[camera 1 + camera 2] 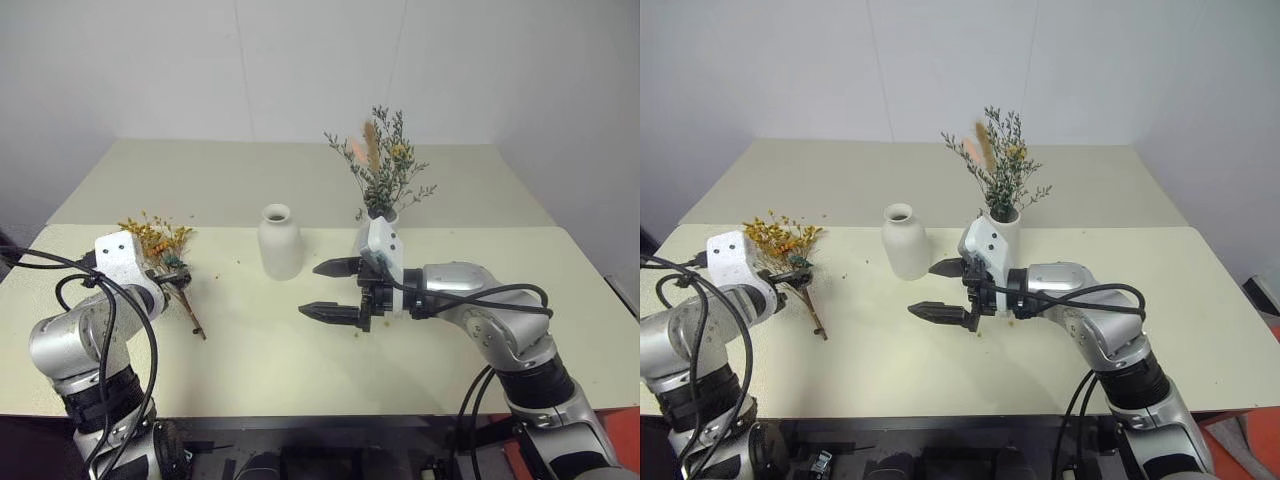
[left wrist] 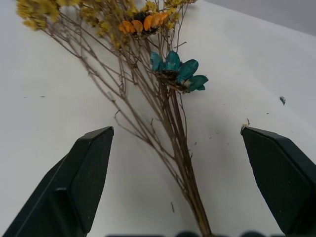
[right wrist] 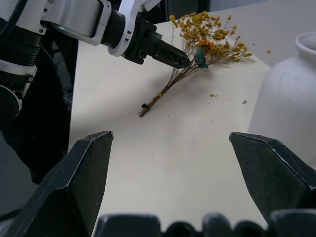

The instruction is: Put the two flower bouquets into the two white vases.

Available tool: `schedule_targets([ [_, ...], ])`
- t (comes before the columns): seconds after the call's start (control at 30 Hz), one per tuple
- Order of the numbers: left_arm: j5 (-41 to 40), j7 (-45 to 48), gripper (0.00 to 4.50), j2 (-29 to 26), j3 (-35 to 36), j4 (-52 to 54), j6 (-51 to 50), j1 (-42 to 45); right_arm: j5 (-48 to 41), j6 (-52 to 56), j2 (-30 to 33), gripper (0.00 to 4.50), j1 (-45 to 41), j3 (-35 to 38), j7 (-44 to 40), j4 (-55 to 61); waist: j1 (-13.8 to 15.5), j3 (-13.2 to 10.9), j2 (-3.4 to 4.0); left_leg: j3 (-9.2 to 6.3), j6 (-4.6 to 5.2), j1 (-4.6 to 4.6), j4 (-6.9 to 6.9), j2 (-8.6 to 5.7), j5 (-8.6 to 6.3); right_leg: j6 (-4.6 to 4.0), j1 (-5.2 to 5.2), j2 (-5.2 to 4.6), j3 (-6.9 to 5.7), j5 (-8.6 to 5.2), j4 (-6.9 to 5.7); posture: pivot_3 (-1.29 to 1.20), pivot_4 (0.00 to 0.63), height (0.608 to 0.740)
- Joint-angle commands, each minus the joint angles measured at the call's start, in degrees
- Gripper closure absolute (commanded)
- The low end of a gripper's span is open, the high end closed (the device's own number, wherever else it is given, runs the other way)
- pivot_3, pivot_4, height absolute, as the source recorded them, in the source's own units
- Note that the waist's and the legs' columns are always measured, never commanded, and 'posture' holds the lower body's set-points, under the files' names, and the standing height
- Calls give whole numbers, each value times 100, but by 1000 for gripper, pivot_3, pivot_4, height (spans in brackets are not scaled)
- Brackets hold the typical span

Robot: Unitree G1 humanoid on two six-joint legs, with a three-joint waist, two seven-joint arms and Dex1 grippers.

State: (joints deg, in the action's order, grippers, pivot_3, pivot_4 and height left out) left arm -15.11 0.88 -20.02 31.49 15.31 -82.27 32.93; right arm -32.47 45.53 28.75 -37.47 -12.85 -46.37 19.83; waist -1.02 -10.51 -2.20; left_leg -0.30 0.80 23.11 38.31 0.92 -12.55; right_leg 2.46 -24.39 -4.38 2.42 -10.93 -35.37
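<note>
I see the yellow-orange bunch (image 1: pixel 160 245), with one teal flower (image 2: pixel 177 73) and thin brown stems, lying flat at the left of the pale desk (image 1: pixel 300 360). The grey-green bunch (image 1: pixel 382 165) stands in the tall vase (image 1: pixel 1003 230) at centre right; the bottle vase (image 1: pixel 280 243) just left of it holds nothing. A plain white wall (image 1: pixel 300 60) runs behind. My left hand (image 2: pixel 182 182) hangs spread over the lying stems, a finger on each side. My right hand (image 1: pixel 330 290) is spread too, holding nothing, near the vases, pointing left.
</note>
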Motion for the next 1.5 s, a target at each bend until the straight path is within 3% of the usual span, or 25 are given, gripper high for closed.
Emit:
schedule_targets([
  [0.03,136,-95,0,-8,-142,-315,188,267,44,36,49,14,-20,91,61,227,1,0,0,0,0,1,0,0,0,0,0,0,0,0,0,0,150,740],
  [0.3,340,-460,0,283,101,-680,30,476,-29,257,80,14,75,164,221,400,-15,0,-1,0,0,5,-2,-1,0,2,-2,-2,0,1,5,0,150,740],
  [0.4,398,-511,561,304,157,-746,-95,551,-25,308,103,0,102,180,266,444,-7,0,-1,-1,0,8,-2,0,0,1,-7,-1,0,2,3,0,150,740],
  [0.8,492,-657,4369,450,552,-1026,-114,732,-25,355,73,0,139,202,411,428,1,0,-1,-1,-1,7,-2,-2,0,3,-6,-2,0,3,4,0,150,740],
  [1.0,543,-498,4369,191,-6,-827,230,506,-8,336,85,0,153,197,457,433,-8,0,-1,-1,-1,7,-2,-1,0,4,-6,0,0,3,3,0,150,740],
  [1.5,245,469,4369,-497,-648,-171,2649,614,104,209,104,0,234,274,597,438,17,0,-2,0,-2,17,-3,-1,0,4,-8,-3,-1,4,16,0,150,740],
])
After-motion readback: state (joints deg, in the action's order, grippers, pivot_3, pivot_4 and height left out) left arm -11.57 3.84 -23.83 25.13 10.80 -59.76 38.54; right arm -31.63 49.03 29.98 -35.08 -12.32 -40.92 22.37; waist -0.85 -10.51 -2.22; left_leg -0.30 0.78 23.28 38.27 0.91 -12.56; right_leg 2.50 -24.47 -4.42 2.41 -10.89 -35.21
